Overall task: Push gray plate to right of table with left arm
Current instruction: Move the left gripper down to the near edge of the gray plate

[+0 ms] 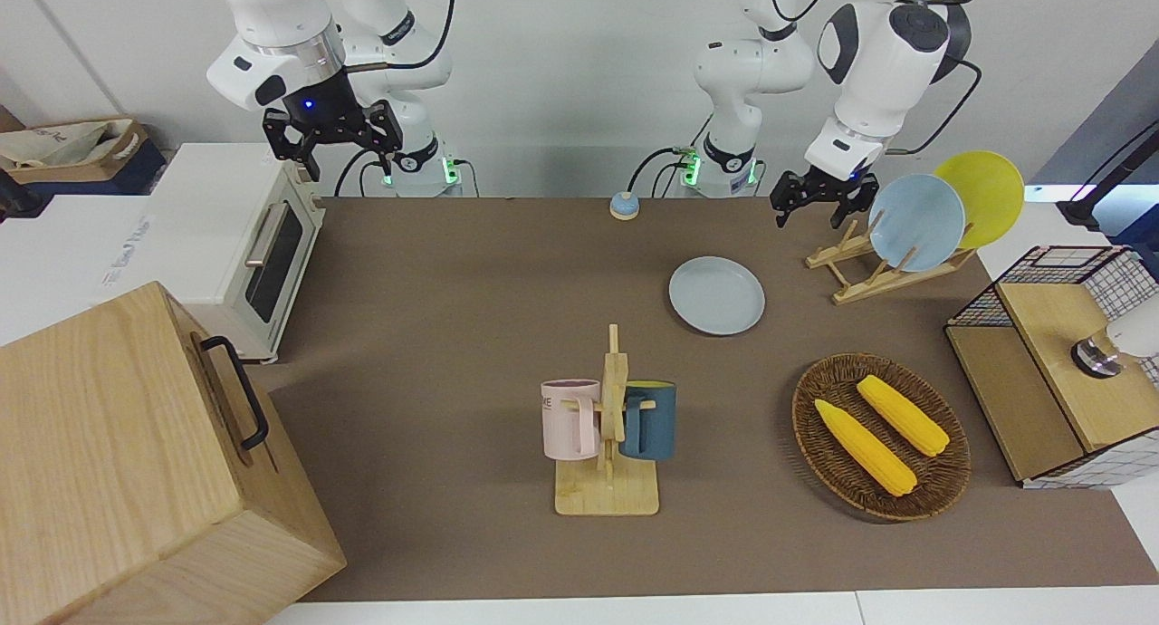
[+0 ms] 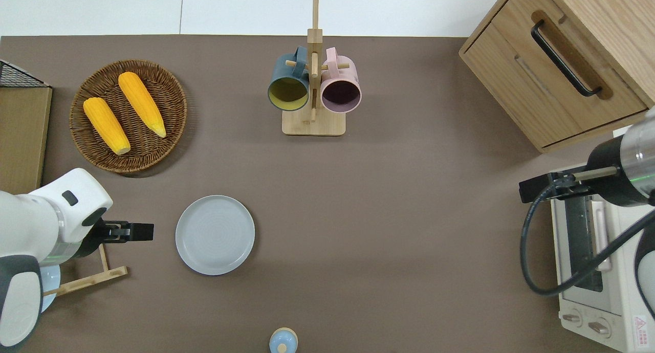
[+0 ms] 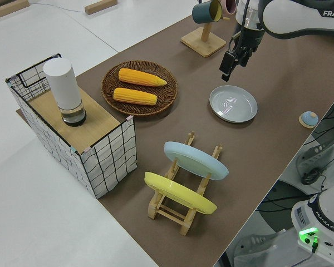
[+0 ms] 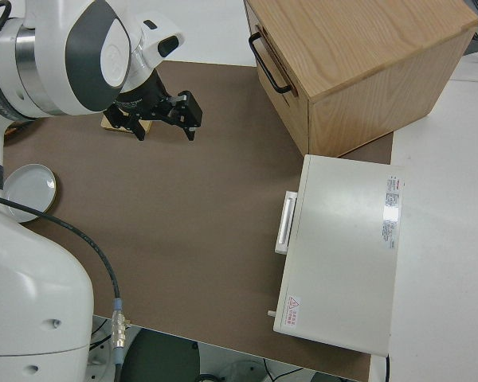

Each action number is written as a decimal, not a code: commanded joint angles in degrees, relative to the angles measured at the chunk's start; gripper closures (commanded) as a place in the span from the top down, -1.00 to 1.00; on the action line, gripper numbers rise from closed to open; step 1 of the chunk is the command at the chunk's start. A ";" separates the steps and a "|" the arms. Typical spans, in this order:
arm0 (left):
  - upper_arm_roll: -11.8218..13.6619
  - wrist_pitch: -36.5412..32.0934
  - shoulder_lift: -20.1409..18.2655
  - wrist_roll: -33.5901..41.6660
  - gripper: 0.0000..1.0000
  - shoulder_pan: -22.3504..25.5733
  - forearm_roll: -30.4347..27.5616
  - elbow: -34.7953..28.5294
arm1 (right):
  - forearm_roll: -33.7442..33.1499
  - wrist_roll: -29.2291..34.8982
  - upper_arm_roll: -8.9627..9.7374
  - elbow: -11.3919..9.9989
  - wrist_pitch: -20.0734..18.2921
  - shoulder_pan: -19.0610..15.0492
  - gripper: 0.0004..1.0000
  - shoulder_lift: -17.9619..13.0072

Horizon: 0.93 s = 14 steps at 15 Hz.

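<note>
The gray plate [image 1: 716, 295] [image 2: 215, 235] [image 3: 233, 103] lies flat on the brown table [image 1: 453, 290] [image 2: 409, 215], between the dish rack and the table's middle. My left gripper [image 1: 812, 212] [image 2: 143, 232] [image 3: 229, 65] hangs in the air with its fingers apart and empty. In the overhead view it is over the bare table between the dish rack and the plate, a short gap from the plate's rim. My right gripper [image 1: 342, 154] [image 4: 163, 127] is open and its arm is parked.
A wooden dish rack [image 1: 860, 272] holds a sky-blue plate [image 1: 916, 222] and a yellow plate [image 1: 985, 195]. A wicker basket [image 1: 815, 444] holds two corn cobs. There are also a mug rack [image 1: 608, 480], a small bell [image 1: 624, 206], a toaster oven [image 1: 244, 245], a wooden cabinet [image 1: 136, 462] and a wire basket [image 1: 1059, 272].
</note>
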 commanded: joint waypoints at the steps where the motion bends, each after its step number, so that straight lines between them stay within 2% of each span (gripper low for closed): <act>1: -0.21 8.33 -3.52 -0.15 0.99 -0.79 -0.62 -9.65 | 0.46 -0.15 0.32 -0.03 -0.69 -0.62 0.97 -0.43; 5: -1.17 19.14 -3.70 -2.87 0.99 -1.06 -0.62 -18.35 | 0.46 -0.15 0.23 -0.03 -0.69 -0.62 0.97 -0.43; 9: -1.35 26.27 -2.65 -3.14 0.98 -1.32 -0.70 -22.85 | 0.46 -0.06 0.23 -0.03 -0.69 -0.62 0.97 -0.43; 11: -1.35 28.12 -0.63 -3.14 0.98 -1.41 -0.70 -23.64 | 0.46 -0.15 0.32 0.05 -0.69 -0.62 0.97 -0.43; 14: -1.44 33.04 4.99 -3.14 0.98 -1.41 -1.23 -24.08 | 0.55 -0.06 0.32 -0.03 -0.69 -0.62 0.97 -0.43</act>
